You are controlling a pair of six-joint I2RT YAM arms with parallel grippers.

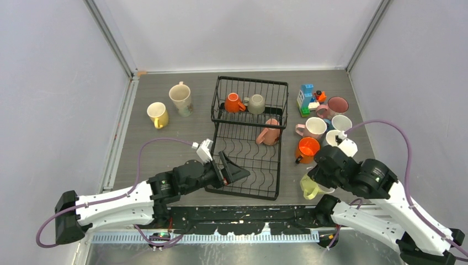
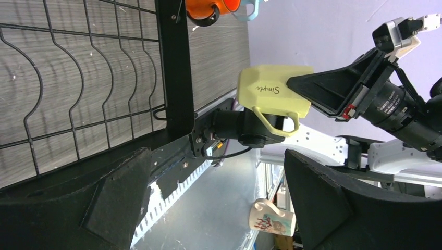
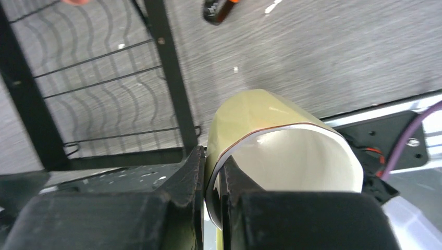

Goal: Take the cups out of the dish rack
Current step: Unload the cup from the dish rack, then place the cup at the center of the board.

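1. Rack (image 1: 248,138): black wire, mid-bench (image 1: 165,149), with the basket section at the far end and the wavy-wire tray at the near end.
2. Cups in the rack: orange cup (image 1: 234,102) and grey-beige cup (image 1: 255,104) sit side by side in the basket. Pink cup (image 1: 269,132) lies on its side on the tray, at the right edge, close to the basket.
3. Pale green cup (image 1: 309,187): out of the rack, just right of its near right corner, over the bench's near edge. It is tipped on its side. The left wrist view shows "Simple" printed on its side (image 2: 271,91).
4. Right pincer (image 3: 213,192): closed on the pale green cup's wall at the rim, one finger inside and one outside.
5. Left pincer (image 1: 234,170): fingers spread wide with nothing between them, over the tray's near left part.
6. Cups on the bench, left of the rack: yellow cup (image 1: 157,114) and cream cup (image 1: 180,97), both upright.
7. Cups on the bench, right of the rack: a close cluster including a second orange cup (image 1: 307,149) and a pale pink cup (image 1: 314,127).
8. Toy-block figure (image 1: 306,99): at the far end of that cluster.
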